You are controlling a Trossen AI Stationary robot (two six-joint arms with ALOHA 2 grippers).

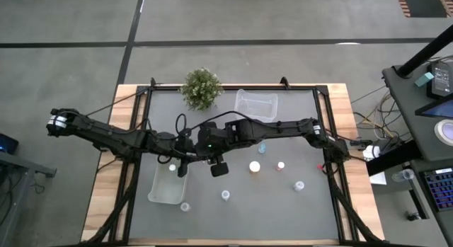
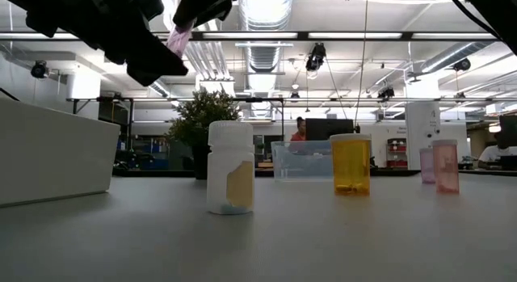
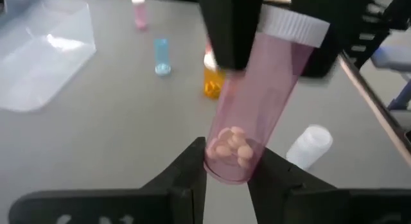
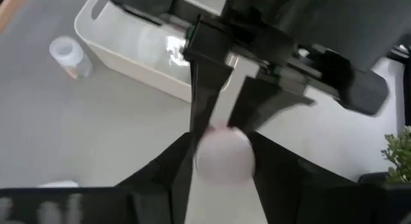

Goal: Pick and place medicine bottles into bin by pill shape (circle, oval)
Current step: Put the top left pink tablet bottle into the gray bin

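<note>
Left tool of mine is clenched on the bottom end of a pink translucent plastic medicine bottle with a white cap, and my right tool is letting go of the same bottle at its cap end. Between them the bottle hangs tilted in the air, clear of the desk. I judge this a handover. The pair meet just past the far right corner of the white rectangular plastic bin, on the side away from its open mouth, so one arm can give the bottle up where the other can carry it over the rim. Holding it by the bottom end keeps the clear wall bare to my left wrist camera. Pale pills show heaped at the lower end, though I cannot say from here whether they are round or oval. Which bin it belongs in I therefore leave open. To the right of the white bin, several more small capped bottles stand apart on the desk: an orange one, a pink one and a pale one farther out. One small white bottle sits just off the bin's near right corner. They look unsorted, so I judge most of the work is ahead.
</note>
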